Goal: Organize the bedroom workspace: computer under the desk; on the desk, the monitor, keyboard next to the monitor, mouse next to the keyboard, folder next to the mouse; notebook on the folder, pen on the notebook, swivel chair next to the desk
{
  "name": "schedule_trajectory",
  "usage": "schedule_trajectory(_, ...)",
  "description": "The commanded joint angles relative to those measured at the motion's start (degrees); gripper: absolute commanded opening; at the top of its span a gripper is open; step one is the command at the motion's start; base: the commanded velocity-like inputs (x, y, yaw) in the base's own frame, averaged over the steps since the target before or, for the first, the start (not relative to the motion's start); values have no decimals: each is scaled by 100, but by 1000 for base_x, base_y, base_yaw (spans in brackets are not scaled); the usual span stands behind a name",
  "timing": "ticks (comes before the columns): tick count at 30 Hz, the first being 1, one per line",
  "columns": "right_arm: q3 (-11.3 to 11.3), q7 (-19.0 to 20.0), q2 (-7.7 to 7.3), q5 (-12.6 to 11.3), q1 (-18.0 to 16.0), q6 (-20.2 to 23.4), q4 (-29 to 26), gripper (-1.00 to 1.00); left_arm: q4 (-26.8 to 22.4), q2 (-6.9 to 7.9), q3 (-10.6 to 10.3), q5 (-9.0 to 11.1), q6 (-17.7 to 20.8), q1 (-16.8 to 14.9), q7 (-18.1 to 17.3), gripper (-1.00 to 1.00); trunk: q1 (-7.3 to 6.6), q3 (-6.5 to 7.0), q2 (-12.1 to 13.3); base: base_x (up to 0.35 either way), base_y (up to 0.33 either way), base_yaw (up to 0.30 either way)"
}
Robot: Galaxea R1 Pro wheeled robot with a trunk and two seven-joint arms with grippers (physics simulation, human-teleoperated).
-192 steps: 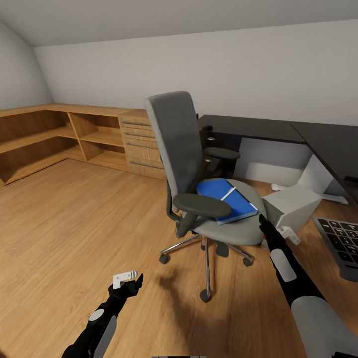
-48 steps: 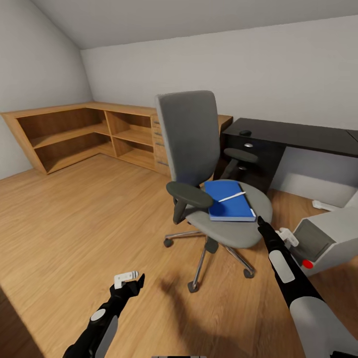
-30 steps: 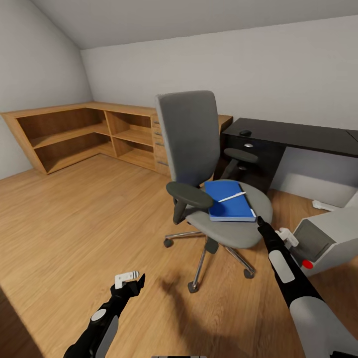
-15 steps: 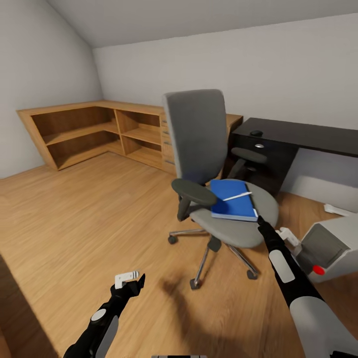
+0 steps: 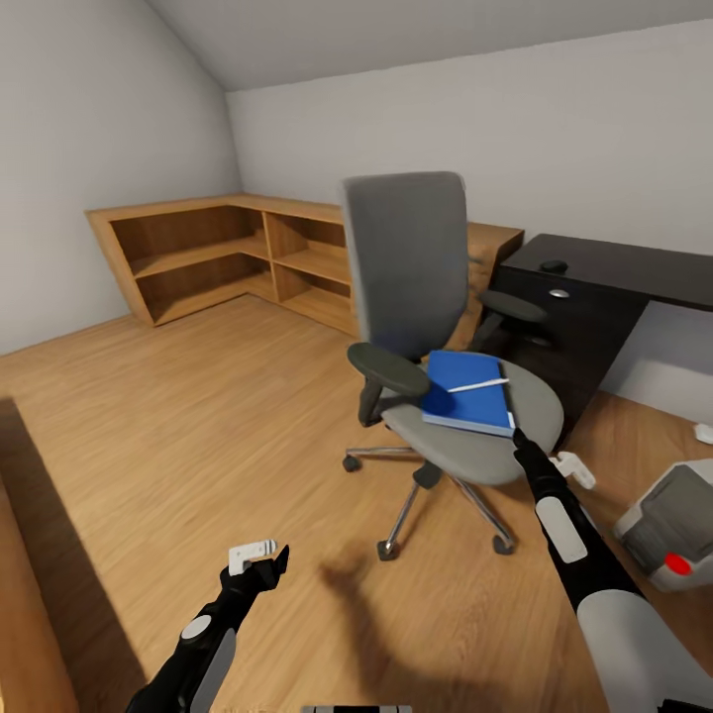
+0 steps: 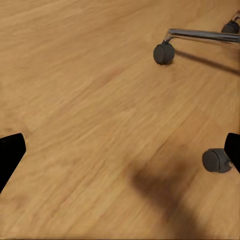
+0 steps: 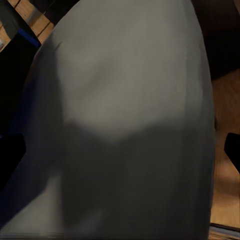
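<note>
Your head camera has swung left, shifting the swivel chair (image 5: pixel 436 347) and computer (image 5: pixel 675 527) rightward; folder (image 5: pixel 467 390) and pen (image 5: pixel 477 384) lie on the seat. Your wrist views show both grippers spread wide: left gripper (image 6: pixel 120 155) over floor, right gripper (image 7: pixel 120 150) above the seat

Blue folder (image 5: pixel 467 392) with white pen (image 5: pixel 477 385) atop, on the grey swivel chair (image 5: pixel 473 446) seat.

The folder (image 5: pixel 467 391) is flanked by the swivel chair (image 5: pixel 436 327) armrests and backrest — open wooden floor (image 5: pixel 198 416) is left to the left.
</note>
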Motion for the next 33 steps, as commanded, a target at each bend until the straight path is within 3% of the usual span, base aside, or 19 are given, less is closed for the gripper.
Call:
schedule_trajectory(1, 40, -10, 0, -97, 4, -14, 57, 100, 8, -7, 24, 54, -5, -6, -53, 100, 0, -9, -1, 0, 0, 236)
schedule_trajectory(33, 33, -4, 0, -98, 4, -15, 55, 100, 116, -7, 33, 55, -10, -6, -18, 100, 0, -188, -1, 0, 0, 209)
